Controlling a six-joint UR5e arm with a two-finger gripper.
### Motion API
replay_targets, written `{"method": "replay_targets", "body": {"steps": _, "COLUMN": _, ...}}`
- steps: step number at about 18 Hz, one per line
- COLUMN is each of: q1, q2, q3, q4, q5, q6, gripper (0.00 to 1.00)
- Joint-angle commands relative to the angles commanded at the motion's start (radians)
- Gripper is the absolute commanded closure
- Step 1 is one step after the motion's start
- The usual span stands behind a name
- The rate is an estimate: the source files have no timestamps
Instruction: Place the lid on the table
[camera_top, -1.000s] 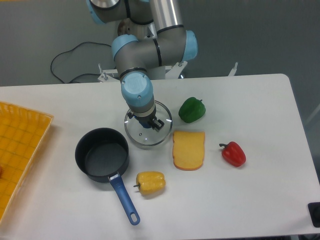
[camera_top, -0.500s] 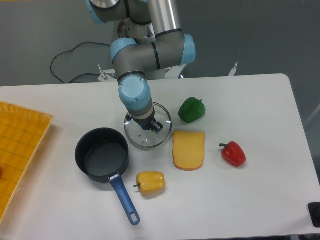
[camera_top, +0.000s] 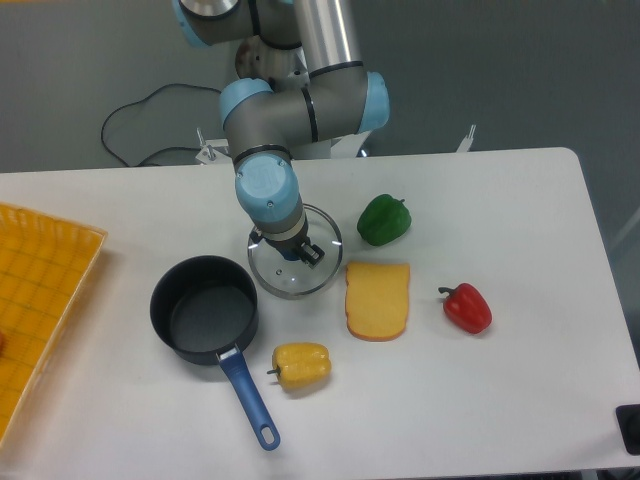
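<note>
- Nearest the camera: dark saucepan (camera_top: 204, 312), round, matte, empty, blue handle pointing toward the front edge; yellow pepper (camera_top: 301, 366) just beside that handle.
- Mid-table: flat yellow cheese-like slab (camera_top: 378, 300), red pepper (camera_top: 466, 308) well apart to its right; slab matte, peppers smooth and slightly glossy, all probably plastic.
- Left edge: yellow gridded tray (camera_top: 45, 290), partly out of view.
- Centre, beyond the saucepan: lid (camera_top: 296, 265), round clear glass with thin metal rim, close above or on the white table (camera_top: 520, 220) between saucepan and slab; contact not resolvable.
- Handling, as judged: rigid, moderately heavy, slippery at the glass, breakable if dropped; centre knob the sensible hold.
- Gripper (camera_top: 290, 250) directly over the lid's centre, knob hidden beneath; clenched or released, cannot tell.
- Farther back: green pepper (camera_top: 384, 220), then arm base and cable.
</note>
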Motion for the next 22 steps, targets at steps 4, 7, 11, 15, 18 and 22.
{"method": "replay_targets", "body": {"steps": 4, "q1": -0.003, "q2": -0.008, "q3": 0.000, "q4": 0.014, "q5": 0.009, "q6": 0.000, "gripper": 0.33}}
{"method": "replay_targets", "body": {"steps": 7, "q1": -0.015, "q2": -0.015, "q3": 0.000, "q4": 0.020, "q5": 0.037, "q6": -0.003, "gripper": 0.33}}
{"method": "replay_targets", "body": {"steps": 11, "q1": -0.017, "q2": -0.015, "q3": 0.000, "q4": 0.020, "q5": 0.037, "q6": -0.005, "gripper": 0.33}}
{"method": "replay_targets", "body": {"steps": 15, "q1": -0.017, "q2": -0.017, "q3": 0.000, "q4": 0.021, "q5": 0.037, "q6": -0.005, "gripper": 0.31}}
{"method": "replay_targets", "body": {"steps": 18, "q1": -0.017, "q2": -0.018, "q3": 0.000, "q4": 0.020, "q5": 0.040, "q6": -0.006, "gripper": 0.22}}
{"method": "replay_targets", "body": {"steps": 22, "q1": -0.017, "q2": -0.018, "q3": 0.000, "q4": 0.021, "q5": 0.041, "q6": -0.006, "gripper": 0.19}}
